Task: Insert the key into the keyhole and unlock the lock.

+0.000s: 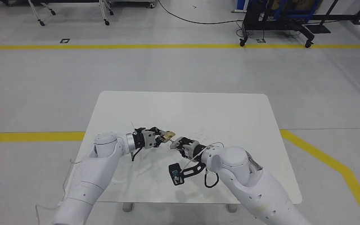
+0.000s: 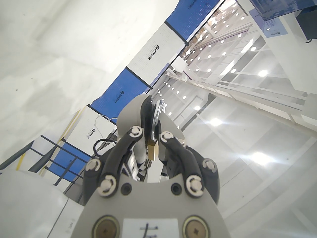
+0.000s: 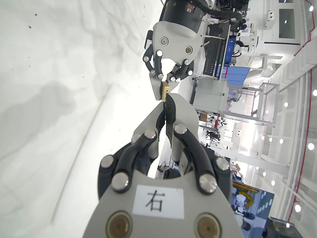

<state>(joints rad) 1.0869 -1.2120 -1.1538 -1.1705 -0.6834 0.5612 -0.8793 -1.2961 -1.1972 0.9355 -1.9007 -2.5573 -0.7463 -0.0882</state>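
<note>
White table (image 1: 236, 112) on a grey floor (image 1: 169, 73) crossed by yellow lines (image 1: 169, 46); both grippers are found tip to tip over the table's near half.

Left gripper (image 2: 153, 105): the fingers are drawn narrow and clamped on the lock (image 2: 153, 151). Its brass body is pinched between the fingertips and partly covered by them.

Right gripper (image 3: 166, 101): the fingers are pressed together, with the tips a little short of the lock's brass end directly ahead of them. Black ribbed pads (image 3: 169, 117) are seen edge-on. Whether the key is held between them cannot be told. The keyhole cannot be made out.

From above, the lock is reduced to a small brass spot between the two grippers.
</note>
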